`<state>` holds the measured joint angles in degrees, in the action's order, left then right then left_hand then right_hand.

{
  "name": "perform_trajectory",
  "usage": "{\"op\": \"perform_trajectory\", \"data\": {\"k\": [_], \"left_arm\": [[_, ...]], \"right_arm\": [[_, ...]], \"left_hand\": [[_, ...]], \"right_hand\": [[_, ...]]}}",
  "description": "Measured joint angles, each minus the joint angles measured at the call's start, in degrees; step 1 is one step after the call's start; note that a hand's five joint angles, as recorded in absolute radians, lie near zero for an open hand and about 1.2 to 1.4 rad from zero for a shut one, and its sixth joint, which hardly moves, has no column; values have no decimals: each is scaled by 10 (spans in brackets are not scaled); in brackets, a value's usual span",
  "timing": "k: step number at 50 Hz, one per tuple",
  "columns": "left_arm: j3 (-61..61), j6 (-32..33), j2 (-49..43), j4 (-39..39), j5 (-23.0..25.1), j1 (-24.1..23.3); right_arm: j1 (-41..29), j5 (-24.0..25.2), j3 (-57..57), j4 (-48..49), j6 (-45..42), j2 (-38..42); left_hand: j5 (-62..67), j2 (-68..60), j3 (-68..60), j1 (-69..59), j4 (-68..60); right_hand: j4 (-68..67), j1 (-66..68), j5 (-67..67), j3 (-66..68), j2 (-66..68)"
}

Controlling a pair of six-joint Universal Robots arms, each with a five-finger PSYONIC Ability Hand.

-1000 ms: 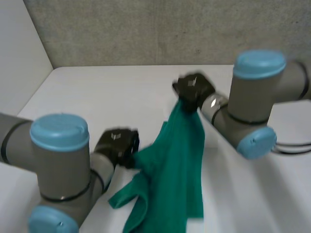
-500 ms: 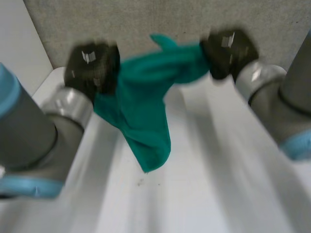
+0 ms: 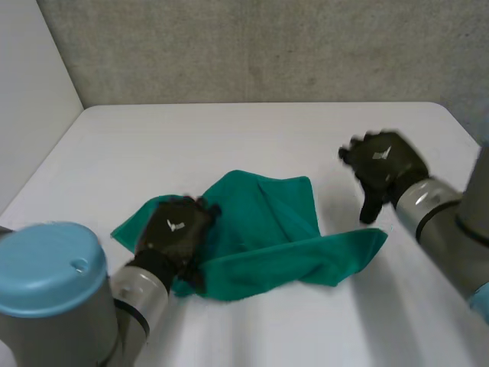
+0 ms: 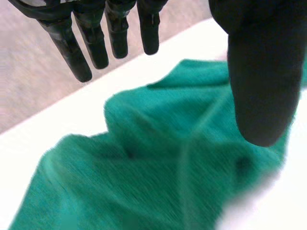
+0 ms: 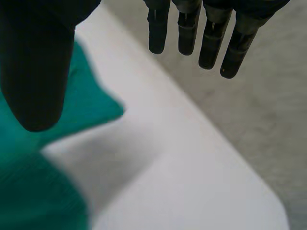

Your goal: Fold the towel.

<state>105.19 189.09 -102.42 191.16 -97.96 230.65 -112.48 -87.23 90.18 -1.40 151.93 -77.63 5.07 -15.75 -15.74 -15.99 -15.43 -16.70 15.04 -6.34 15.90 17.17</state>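
Towel [image 3: 267,229] lies crumpled under the left hand's [image 3: 174,229] spread fingers [image 4: 72,52], beside the right hand's [image 3: 382,164] spread, empty fingers [image 5: 209,45].

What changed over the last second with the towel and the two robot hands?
The green towel, held up in the air between both hands half a second ago, has come down onto the white table and lies rumpled, not folded. Both have let go: the left robot hand is open over its left part, the right robot hand open beside its right corner. The table is unchanged.
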Motion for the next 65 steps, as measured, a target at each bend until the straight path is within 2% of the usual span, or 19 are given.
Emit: {"op": "perform_trajectory", "data": {"k": [6,12,13,15,21,26,27,28,29,30,31,32,35,40,50,54,56,59,65], "left_arm": [[-5,2,33,-1,1,28],[2,3,42,-16,5,72],[5,2,42,-28,10,92],[7,2,42,-37,16,106],[18,-3,39,-74,63,164],[24,-7,39,-84,95,190],[26,-11,38,-89,114,204],[28,-17,38,-93,132,216],[28,-21,37,-95,143,223],[29,-23,37,-97,148,227],[29,-25,37,-98,152,230],[29,-27,36,-99,157,234],[29,-34,34,-103,170,246],[28,-36,31,-104,176,250],[28,-35,20,-103,186,250],[29,-35,16,-103,186,249],[29,-35,14,-103,186,248],[29,-35,13,-103,186,247],[29,-35,13,-103,186,246]], "right_arm": [[16,7,-24,1,64,-21],[20,29,-74,-82,83,14],[20,38,-100,-131,86,45],[20,42,-116,-160,88,65],[22,52,-177,-256,110,149],[25,52,-191,-266,119,173],[28,51,-198,-268,123,189],[30,50,-202,-268,125,201],[32,50,-205,-267,126,209],[32,51,-207,-267,126,213],[33,51,-209,-266,126,216],[33,51,-211,-266,126,219],[32,53,-223,-263,126,227],[30,54,-243,-256,128,207],[29,63,-250,-204,155,82],[30,63,-230,-196,154,68],[30,62,-214,-195,147,70],[32,60,-198,-195,135,82],[35,57,-188,-195,115,117]], "left_hand": [[-8,9,6,5,6],[-7,9,6,5,6],[-7,9,6,5,6],[-8,9,6,5,6],[-7,9,6,5,6],[-8,9,6,5,6],[-7,9,6,5,6],[-7,9,6,5,6],[-7,9,6,5,6],[-7,9,6,5,6],[-7,9,6,5,6],[-8,9,6,5,6],[-7,9,6,5,6],[-7,9,6,5,6],[-8,9,6,5,6],[-7,9,6,5,6],[-7,9,6,5,6],[-7,9,6,5,6],[-7,9,6,5,6]], "right_hand": [[0,0,1,-1,0],[0,0,1,-1,0],[0,0,1,-1,0],[0,0,1,-1,0],[0,0,1,0,0],[0,0,1,0,0],[-10,8,-11,12,10],[-58,48,-60,65,53],[-202,182,-196,211,200],[-202,182,-196,211,200],[-334,308,-318,343,350],[-410,365,-393,418,423],[-508,413,-495,513,504],[-513,413,-498,515,504],[-513,413,-498,515,504],[-509,412,-497,512,500],[-361,297,-373,368,353],[-272,228,-285,279,265],[-213,184,-224,222,221]]}}
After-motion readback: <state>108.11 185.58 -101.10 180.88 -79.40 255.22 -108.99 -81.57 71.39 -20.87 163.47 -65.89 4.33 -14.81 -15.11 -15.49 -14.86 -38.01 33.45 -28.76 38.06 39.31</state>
